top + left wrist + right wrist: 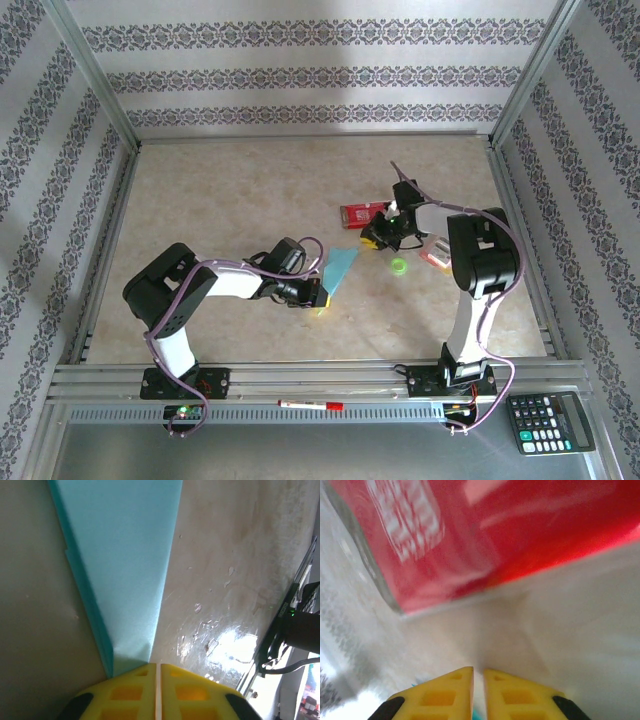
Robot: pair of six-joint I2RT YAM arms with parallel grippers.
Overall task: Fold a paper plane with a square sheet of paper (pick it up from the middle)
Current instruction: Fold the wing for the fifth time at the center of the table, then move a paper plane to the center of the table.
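The paper plane [340, 268] – a part-folded light-blue wedge – lies on the surface [230, 200] with its long axis running from 7 to 1 o'clock in the top view. Its narrow tip is at the 7 o'clock end, right against the left fingers [318, 293], so the paper stretches away from them toward 1 o'clock.

In the left wrist view the left fingers [152, 672] are drawn together to a hairline slit. The paper plane [125, 570] tapers down to them, but I cannot tell whether they pinch its tip.

The left arm is the nearer one. The right fingers [378, 238] sit past the wide end, near a red packet [360, 213]. In their own view the right fingers [467, 677] stand nearly closed and grip nothing, with the packet [495, 535] just ahead of them.

Count – one blue paper, two reddish packets including the second packet [437, 252], one green ring [399, 266], one calculator [550, 422] and one red pen [310, 405].
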